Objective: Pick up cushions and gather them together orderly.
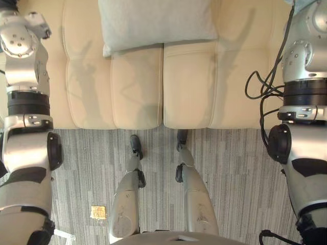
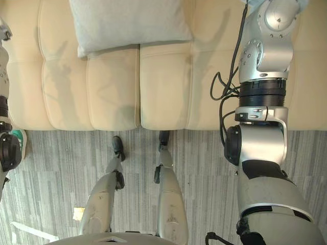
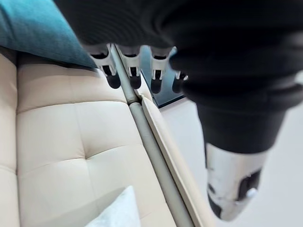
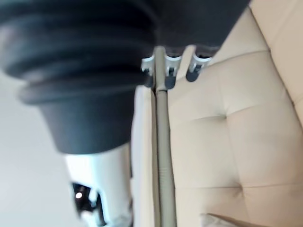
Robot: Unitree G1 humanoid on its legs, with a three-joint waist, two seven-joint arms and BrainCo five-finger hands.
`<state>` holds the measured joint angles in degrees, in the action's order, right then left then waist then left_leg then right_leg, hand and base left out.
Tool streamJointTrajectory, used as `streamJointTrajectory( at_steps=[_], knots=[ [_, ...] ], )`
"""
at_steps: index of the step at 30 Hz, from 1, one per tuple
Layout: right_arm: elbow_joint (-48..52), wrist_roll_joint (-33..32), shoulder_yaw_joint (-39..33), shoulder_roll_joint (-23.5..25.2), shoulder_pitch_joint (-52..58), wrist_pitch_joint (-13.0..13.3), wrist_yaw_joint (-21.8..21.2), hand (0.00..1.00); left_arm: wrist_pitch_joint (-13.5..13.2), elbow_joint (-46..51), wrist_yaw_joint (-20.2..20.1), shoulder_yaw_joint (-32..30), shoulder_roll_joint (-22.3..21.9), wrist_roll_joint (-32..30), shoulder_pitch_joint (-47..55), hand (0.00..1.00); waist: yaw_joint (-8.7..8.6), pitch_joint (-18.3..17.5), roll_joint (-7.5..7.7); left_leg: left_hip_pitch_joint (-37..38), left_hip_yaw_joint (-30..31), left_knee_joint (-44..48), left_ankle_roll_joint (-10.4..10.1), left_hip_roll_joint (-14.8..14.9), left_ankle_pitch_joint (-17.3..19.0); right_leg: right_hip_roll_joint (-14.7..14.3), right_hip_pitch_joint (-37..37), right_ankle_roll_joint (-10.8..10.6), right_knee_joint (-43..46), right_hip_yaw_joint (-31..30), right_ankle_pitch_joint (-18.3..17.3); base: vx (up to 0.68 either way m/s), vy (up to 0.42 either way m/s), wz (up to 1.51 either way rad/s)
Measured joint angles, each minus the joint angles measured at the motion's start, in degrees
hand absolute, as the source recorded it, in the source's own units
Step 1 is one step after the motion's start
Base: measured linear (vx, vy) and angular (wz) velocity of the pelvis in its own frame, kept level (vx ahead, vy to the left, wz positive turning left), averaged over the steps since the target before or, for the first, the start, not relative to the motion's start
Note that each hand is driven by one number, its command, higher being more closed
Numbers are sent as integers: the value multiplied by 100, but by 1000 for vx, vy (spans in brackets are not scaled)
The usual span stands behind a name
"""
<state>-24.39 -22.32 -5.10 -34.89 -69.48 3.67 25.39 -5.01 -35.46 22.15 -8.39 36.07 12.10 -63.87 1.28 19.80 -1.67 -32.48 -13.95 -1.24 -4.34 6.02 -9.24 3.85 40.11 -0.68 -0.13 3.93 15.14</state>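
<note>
**A:** What is the left hand (image 3: 134,71) doing?

**B:** Its fingers hang straight and loose in a row with the thumb apart, and it holds nothing. The dark tips sit just beside the lower edge of a teal fabric cushion (image 3: 38,33). I cannot tell whether they touch it.

**A:** And the right hand (image 4: 195,68)?

**B:** Much the same. The fingers are relaxed with nothing between them, over the cream leather sofa (image 1: 189,87). The grey piping (image 4: 162,142) of its edge runs past the fingertips.

**A:** Where does the teal cushion lie?

**B:** On the sofa, just past the left fingers in the left wrist view. Nearer the camera in that view a white fabric corner (image 3: 118,213) pokes in over the padded panels. I cannot tell what it belongs to.

**A:** What do the head views add?

**B:** A pale grey-blue square fabric cushion (image 1: 156,20). It rests on the seat across the seam between the two middle pads, between the two arms and well apart from both. Grey striped carpet (image 1: 235,168) lies in front of the sofa.
</note>
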Motion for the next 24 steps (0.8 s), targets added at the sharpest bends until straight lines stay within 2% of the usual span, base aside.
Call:
streamJointTrajectory(
  at_steps=[2, 4, 7, 8, 9, 11, 12, 15, 18, 19, 21, 24],
  knots=[
    [530, 21, -32, 19, 660, 0, -56, 0, -18, 588, 32, -225, -76, 22, 576, 0, 2, 0, 0, 62, -7, 2, -18, 28, 15, -27, -73, -1, -56, 0, 11, -3, -19, -5],
    [1143, 263, -200, 185, 1460, -8, -124, 0, -94, 1254, 143, -485, -339, 20, 1287, 0, 3, 0, 0, 162, -6, 8, -46, 56, 41, -59, -196, -1, -82, -3, 9, 7, -22, -5],
    [1999, 629, -590, 675, 2815, -14, -138, 0, -199, 2146, 151, -762, -1188, 14, 2554, 0, 14, -4, 2, 462, 22, 2, -51, 94, 120, -100, -509, -13, -77, 10, -73, 7, -10, 0],
    [2375, 856, -736, 975, 3479, -10, -158, 0, -235, 2440, 143, -771, -1640, 15, 3231, 0, 12, -15, 4, 618, 64, 5, -49, 92, 155, -110, -682, -16, -63, 26, -155, 13, -13, 8],
    [2512, 954, -751, 1083, 3704, -6, -159, 0, -246, 2549, 141, -769, -1789, 15, 3474, 0, 10, -15, 4, 674, 74, 4, -47, 93, 170, -115, -736, -14, -46, 26, -202, 22, -16, 10],
    [2893, 1205, -729, 1551, 4560, 23, -287, 0, -269, 2755, 101, -739, -2404, 20, 4361, 0, 14, -38, 6, 849, 116, 3, -52, 106, 192, -130, -906, -14, 10, 52, -315, 30, -15, 8],
    [2959, 1332, -672, 1899, 5018, 23, -430, 0, -268, 2719, -13, -722, -2780, 24, 4836, 0, 29, -39, 7, 971, 124, 1, -47, 116, 232, -134, -1017, -10, 57, 72, -410, 35, -15, 5],
    [2943, 1364, -388, 2547, 5881, 24, -737, 0, -261, 2410, -270, -626, -3351, 177, 5590, 0, 79, -253, 12, 1147, 119, -1, -50, 128, 248, -138, -1163, -29, 121, 84, -480, 30, -7, -1],
    [2845, 1387, 4, 2828, 6499, 70, -978, 0, -248, 2018, -460, -397, -3567, 235, 6102, 0, 100, -433, 27, 1479, 114, 21, -59, 137, 334, -146, -1481, -35, 133, 92, -549, 51, -6, -3],
    [2618, 1584, 174, 2911, 6769, 89, -1140, 0, -220, 1718, -625, -261, -3610, 220, 6326, 0, 111, -646, 25, 1639, 112, 32, -55, 138, 395, -147, -1642, -64, 134, 85, -607, 81, 4, -9],
    [2364, 1806, 333, 3011, 7094, 111, -1294, 0, -211, 1401, -780, -175, -3652, 147, 6557, 0, 111, -821, 39, 1832, 97, 115, -36, 143, 528, -152, -1844, -91, 136, 39, -663, 78, 13, -13],
    [1620, 2253, 466, 3151, 7575, 105, -1609, 0, -67, 589, -1051, -156, -3733, -280, 6913, 0, 136, -1199, 37, 2118, -14, 317, -62, 152, 797, -151, -2158, -116, 95, -50, -723, 51, 20, -23]
  ],
)
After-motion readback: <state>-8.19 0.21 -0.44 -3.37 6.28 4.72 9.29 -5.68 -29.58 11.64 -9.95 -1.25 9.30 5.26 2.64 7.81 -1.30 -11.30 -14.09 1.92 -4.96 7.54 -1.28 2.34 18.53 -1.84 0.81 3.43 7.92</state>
